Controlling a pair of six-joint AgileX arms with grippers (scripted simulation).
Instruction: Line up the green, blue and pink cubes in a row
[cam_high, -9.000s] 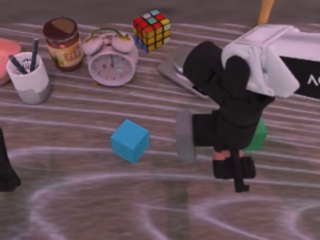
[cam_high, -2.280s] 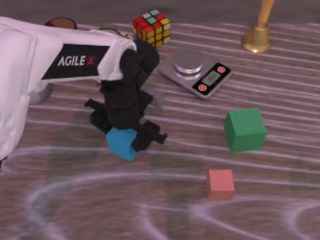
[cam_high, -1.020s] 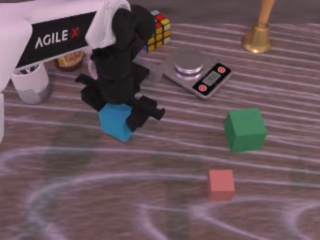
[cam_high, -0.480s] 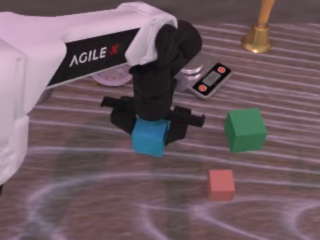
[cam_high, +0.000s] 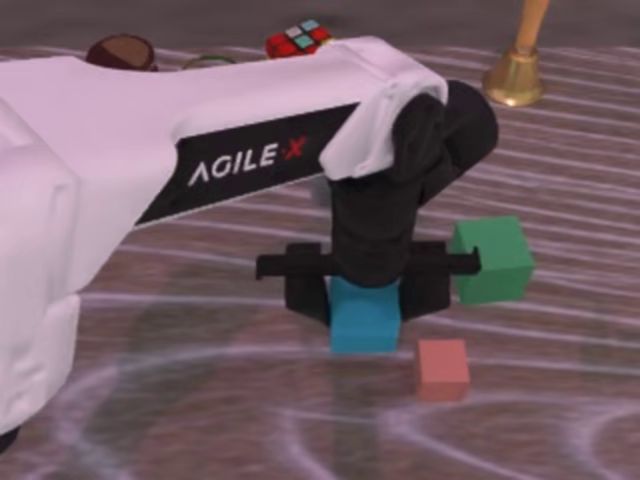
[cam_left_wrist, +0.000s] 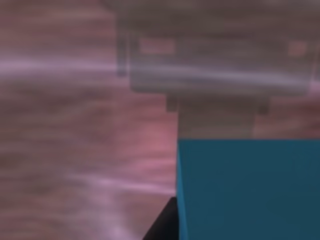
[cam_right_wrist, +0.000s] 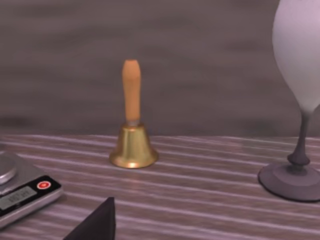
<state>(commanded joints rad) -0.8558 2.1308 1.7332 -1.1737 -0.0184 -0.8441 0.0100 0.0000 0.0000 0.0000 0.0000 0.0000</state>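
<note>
Bench (cam_high: 180, 420) of dark striped wood with pale curved markings carries everything, and the left arm of the AgileX pair reaches across most of it from the top view's left. The left gripper (cam_high: 365, 290) is clamped on the blue cube (cam_high: 362, 320), one black finger on each of two opposite faces; in the left wrist view the cube's blue face (cam_left_wrist: 247, 190) fills the lower right corner and the bench lies beside and beyond it, so it is unclear whether it is held just above the surface or resting on it.

The green cube (cam_high: 492, 258), the largest, sits just beside the gripper on the side away from the arm's base, near one fingertip but apart from it. The pink cube (cam_high: 442, 367), the smallest, lies nearer the camera's edge of the bench, just past the blue cube's corner, not touching. The coming placement likely turns on setting the blue cube down in line with these two without nudging either.

The right arm is parked out of the top view; its wrist camera faces a brass handbell (cam_right_wrist: 133, 145) and a scale's corner (cam_right_wrist: 25, 192).
</note>
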